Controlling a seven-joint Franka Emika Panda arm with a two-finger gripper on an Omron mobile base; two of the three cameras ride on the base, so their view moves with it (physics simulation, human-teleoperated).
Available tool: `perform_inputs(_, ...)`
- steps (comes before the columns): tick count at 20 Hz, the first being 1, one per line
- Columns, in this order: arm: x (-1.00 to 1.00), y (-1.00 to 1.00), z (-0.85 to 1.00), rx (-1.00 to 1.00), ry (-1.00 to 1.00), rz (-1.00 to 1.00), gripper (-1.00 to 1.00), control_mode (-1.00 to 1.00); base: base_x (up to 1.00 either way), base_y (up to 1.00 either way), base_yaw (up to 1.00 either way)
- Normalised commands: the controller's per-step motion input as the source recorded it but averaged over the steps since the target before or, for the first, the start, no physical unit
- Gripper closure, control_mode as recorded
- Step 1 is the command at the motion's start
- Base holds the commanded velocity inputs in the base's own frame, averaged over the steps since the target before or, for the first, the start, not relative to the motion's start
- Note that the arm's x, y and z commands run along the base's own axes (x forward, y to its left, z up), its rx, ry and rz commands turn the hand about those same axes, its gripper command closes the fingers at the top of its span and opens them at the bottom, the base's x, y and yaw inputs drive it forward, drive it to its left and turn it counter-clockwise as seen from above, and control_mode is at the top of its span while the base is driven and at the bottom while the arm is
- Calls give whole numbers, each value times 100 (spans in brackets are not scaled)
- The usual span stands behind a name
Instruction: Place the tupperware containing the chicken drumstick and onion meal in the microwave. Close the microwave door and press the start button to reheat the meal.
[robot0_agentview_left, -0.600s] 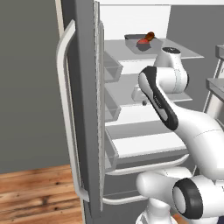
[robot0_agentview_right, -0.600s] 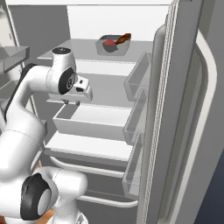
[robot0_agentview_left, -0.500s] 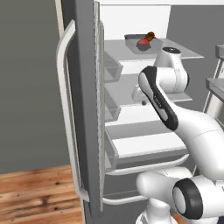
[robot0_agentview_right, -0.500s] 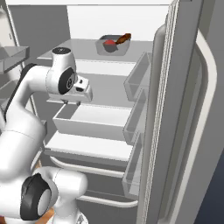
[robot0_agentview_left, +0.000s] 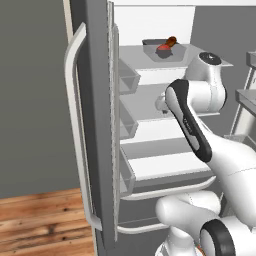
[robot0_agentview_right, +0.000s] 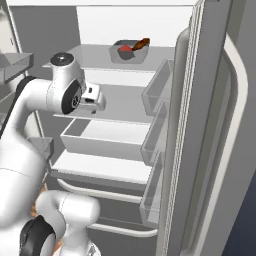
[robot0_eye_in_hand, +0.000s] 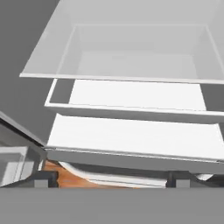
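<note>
- Two base views look into an open fridge (robot0_agentview_right: 100, 105) with pale shelves and clear bins on its door (robot0_agentview_left: 95, 125).
- On the top shelf, toward the back, sits the tupperware (robot0_agentview_right: 128, 54), a small grey tub, about level with the top of the arm's wrist.
- Across the tub lies the chicken drumstick (robot0_agentview_right: 141, 44), brown-orange, one end poking past the rim; the tub wall hides its lower side.
- Beside it in the tub, the onion (robot0_agentview_right: 124, 49) shows as a small red lump, too small to make out in detail.
- From the left base view the tub (robot0_agentview_left: 159, 49) is in view on the top shelf.
- At middle-shelf height the gripper (robot0_agentview_right: 95, 102) is mostly hidden behind the arm's wrist.
- Seen from the hand view, its dark fingertips (robot0_eye_in_hand: 43, 178) stand far apart at the bottom edge, released, grasping nothing, above an empty white drawer (robot0_eye_in_hand: 135, 57).
</note>
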Motion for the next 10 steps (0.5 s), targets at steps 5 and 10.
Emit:
perform_inputs(5,-1,0,58,5,-29,-4,-100,-100,0,0,0)
perform_inputs(10,0,0,74,10,-20,-9,-100,-100,0,0,0)
